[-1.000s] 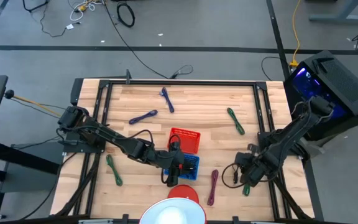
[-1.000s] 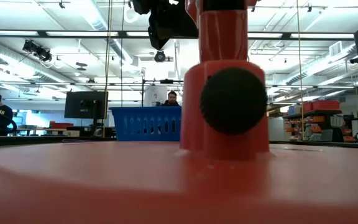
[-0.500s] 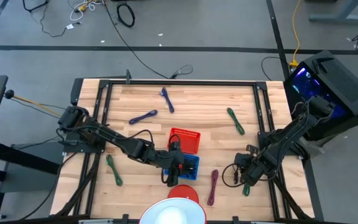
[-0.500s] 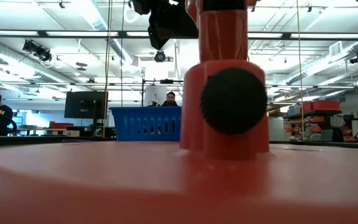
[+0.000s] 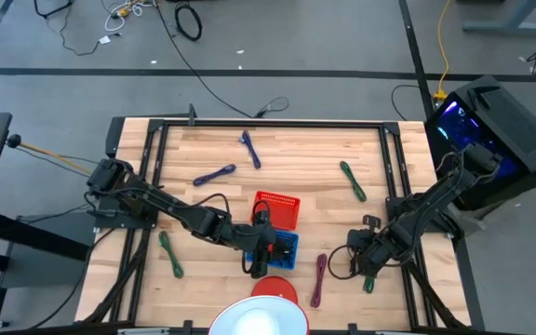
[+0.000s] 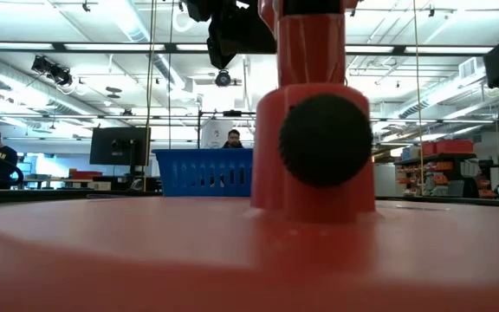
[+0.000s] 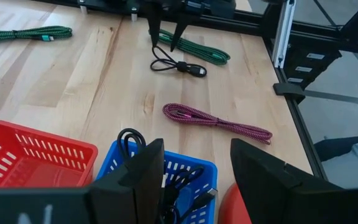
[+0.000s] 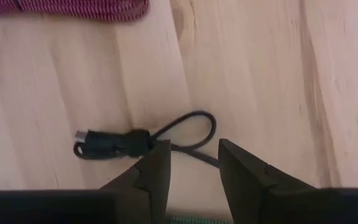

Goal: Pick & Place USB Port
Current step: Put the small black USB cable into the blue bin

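Right gripper (image 8: 191,168) low over the black USB cable (image 8: 138,142) on the wooden table (image 5: 342,209), jaws parted, straddling its loop, not gripping. Left gripper (image 7: 194,180) above the blue basket (image 7: 188,171), jaws wide, holding nothing. No legible writing or labels.

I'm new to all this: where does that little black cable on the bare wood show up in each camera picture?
High view: black cable, just left of the right end effector.
Low view: not in it.
Left wrist view: far across the table, below the right arm's fingertips.
Right wrist view: centre, just ahead of the fingers.
Shared landmark: the magenta cable lies beside it.
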Controlling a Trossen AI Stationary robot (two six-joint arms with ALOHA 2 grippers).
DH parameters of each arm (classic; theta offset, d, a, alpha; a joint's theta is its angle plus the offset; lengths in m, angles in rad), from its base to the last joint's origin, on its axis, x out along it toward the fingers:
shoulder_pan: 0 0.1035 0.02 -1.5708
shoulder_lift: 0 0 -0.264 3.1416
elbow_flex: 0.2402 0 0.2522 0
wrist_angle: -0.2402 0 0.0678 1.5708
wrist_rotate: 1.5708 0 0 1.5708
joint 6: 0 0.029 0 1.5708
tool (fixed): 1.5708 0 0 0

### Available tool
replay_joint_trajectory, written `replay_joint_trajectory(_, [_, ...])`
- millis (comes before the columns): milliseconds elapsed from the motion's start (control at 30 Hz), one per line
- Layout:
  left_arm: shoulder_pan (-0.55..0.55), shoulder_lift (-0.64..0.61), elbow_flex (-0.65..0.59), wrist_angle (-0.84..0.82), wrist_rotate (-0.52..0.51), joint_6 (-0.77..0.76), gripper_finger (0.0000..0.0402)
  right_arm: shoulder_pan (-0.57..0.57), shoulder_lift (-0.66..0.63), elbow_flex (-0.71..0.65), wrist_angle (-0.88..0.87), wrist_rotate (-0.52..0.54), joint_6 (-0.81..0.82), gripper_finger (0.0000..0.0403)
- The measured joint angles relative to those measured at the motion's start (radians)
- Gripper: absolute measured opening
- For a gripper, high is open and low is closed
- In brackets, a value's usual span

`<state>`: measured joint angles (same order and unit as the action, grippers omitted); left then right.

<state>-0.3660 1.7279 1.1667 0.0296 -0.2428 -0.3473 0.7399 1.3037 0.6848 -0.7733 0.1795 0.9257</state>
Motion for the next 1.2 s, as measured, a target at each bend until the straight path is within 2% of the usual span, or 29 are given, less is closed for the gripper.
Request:
replay_joint_trajectory(500, [0.000, 0.000, 0.000, 0.000, 0.000, 0.003, 0.0190, 0.000, 0.000, -0.082, 0.082, -0.017, -0.011, 0.0135])
replay_joint_trajectory(700, [0.000, 0.000, 0.000, 0.000, 0.000, 0.003, 0.0190, 0.001, 0.000, -0.083, 0.075, -0.069, -0.030, 0.0135])
replay_joint_trajectory(1000, [0.000, 0.000, 0.000, 0.000, 0.000, 0.002, 0.0190, 0.000, 0.000, -0.084, 0.066, -0.036, -0.045, 0.0133])
replay_joint_trajectory(1100, [0.000, 0.000, 0.000, 0.000, 0.000, 0.002, 0.0190, 0.000, 0.000, -0.084, 0.065, -0.031, -0.059, 0.0110])
replay_joint_trajectory(1200, [0.000, 0.000, 0.000, 0.000, 0.000, 0.002, 0.0190, 0.000, 0.000, -0.084, 0.066, -0.031, -0.085, 0.0052])
